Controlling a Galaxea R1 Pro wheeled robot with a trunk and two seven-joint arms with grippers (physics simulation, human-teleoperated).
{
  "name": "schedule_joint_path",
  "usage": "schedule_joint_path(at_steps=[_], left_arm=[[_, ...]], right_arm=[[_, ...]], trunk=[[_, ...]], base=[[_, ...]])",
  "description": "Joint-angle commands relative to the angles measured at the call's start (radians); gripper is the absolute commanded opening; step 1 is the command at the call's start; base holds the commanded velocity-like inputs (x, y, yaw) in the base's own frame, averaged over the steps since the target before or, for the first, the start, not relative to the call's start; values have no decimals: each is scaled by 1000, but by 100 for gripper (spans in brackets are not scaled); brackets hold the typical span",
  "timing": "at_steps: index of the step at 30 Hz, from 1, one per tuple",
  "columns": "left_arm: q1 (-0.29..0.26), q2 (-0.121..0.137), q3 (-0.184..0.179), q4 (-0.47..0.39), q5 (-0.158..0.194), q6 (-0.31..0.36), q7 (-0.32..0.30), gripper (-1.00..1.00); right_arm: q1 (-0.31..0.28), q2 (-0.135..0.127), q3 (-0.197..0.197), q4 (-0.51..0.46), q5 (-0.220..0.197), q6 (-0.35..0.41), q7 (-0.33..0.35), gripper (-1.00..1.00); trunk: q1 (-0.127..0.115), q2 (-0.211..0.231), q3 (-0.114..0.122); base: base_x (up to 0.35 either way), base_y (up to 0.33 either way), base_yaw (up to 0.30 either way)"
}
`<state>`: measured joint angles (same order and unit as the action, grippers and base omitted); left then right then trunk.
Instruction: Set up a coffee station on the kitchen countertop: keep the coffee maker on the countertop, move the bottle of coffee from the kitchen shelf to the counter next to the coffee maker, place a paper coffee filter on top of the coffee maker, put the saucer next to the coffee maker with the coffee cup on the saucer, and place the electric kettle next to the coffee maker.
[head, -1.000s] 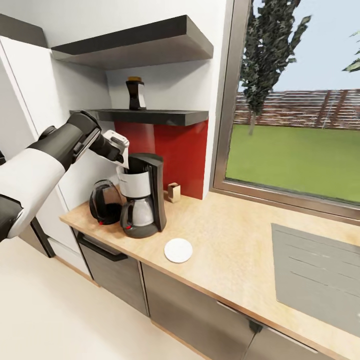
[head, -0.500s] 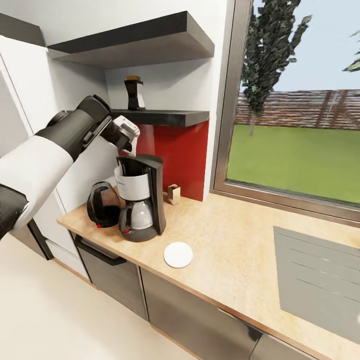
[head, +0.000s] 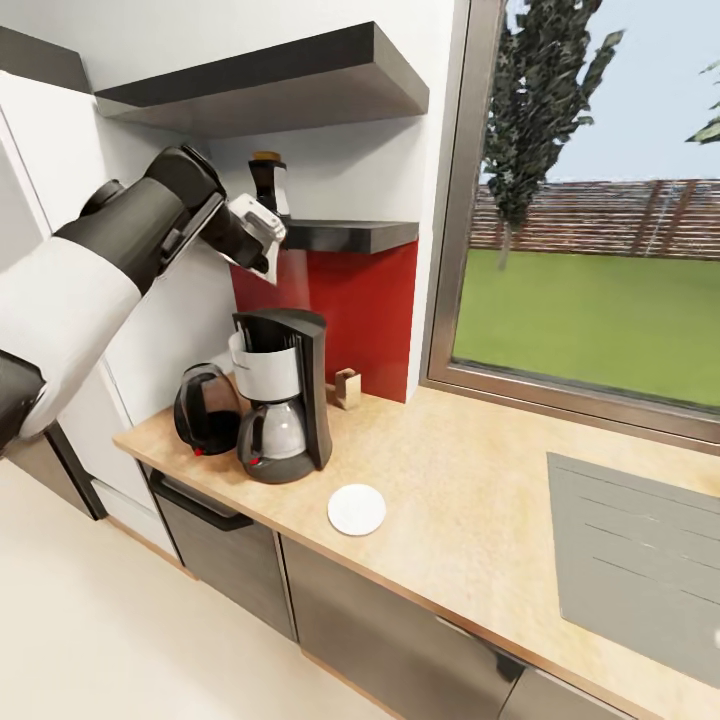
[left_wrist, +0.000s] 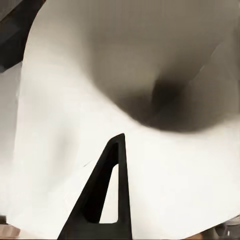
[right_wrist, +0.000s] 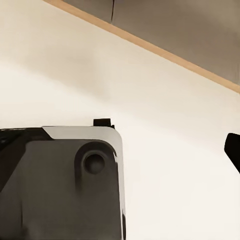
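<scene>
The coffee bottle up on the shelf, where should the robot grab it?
Probably around the dark body of the coffee bottle, below its tan cap. It stands upright on the shelf with a wall behind and another shelf above, so coming level from the open front seems best. The left gripper is level with the shelf edge, in front of it.

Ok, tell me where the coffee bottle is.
In the head view the coffee bottle stands on the lower dark shelf, upper left, above the coffee maker, just beyond the left pincer.

On the countertop (head: 470, 480), the coffee maker (head: 283, 395) stands near the left end, the electric kettle (head: 206, 409) touching its left, the saucer (head: 356, 509) toward the front edge. The coffee bottle (head: 268, 186) stands on the shelf (head: 345, 235) above.
</scene>
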<state>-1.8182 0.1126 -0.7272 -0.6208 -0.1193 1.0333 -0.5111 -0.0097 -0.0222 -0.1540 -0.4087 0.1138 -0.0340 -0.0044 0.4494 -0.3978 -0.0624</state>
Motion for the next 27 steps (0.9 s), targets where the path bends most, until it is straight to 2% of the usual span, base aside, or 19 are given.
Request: schedule_joint_path(at_steps=[1, 3, 6, 9, 10, 25, 27], left_arm=[[4, 3, -4, 4, -10, 1, -10, -100], [16, 5, -4, 15, -10, 1, -10, -100], [64, 6, -5, 93, -9, -3, -10, -100], [76, 7, -5, 105, -7, -4, -17, -100], [97, 7, -5, 139, -9, -13, -64, -100], [105, 8, -4, 146, -21, -15, -80, -100], [105, 8, -6, 147, -56, -13, -80, -100]], right_arm=[[-1, 1, -5, 1, 10, -3, 0, 100], [-1, 1, -5, 1, 10, -4, 0, 100], [-1, 1, -5, 1, 10, -4, 0, 100], [-1, 1, -4, 1, 10, -4, 0, 100], [-1, 1, -4, 1, 10, -4, 0, 100], [-1, 1, -4, 1, 10, -4, 0, 100], [-1, 1, -4, 1, 10, -4, 0, 100]], trunk=[[1, -2, -2], [1, -2, -2], [1, -2, -2], [1, -2, -2], [1, -2, -2], [1, -2, -2], [1, -2, -2]], base=[[0, 0, 0], [0, 0, 0], [0, 0, 0], [0, 0, 0], [0, 0, 0], [0, 0, 0], [0, 0, 0]])
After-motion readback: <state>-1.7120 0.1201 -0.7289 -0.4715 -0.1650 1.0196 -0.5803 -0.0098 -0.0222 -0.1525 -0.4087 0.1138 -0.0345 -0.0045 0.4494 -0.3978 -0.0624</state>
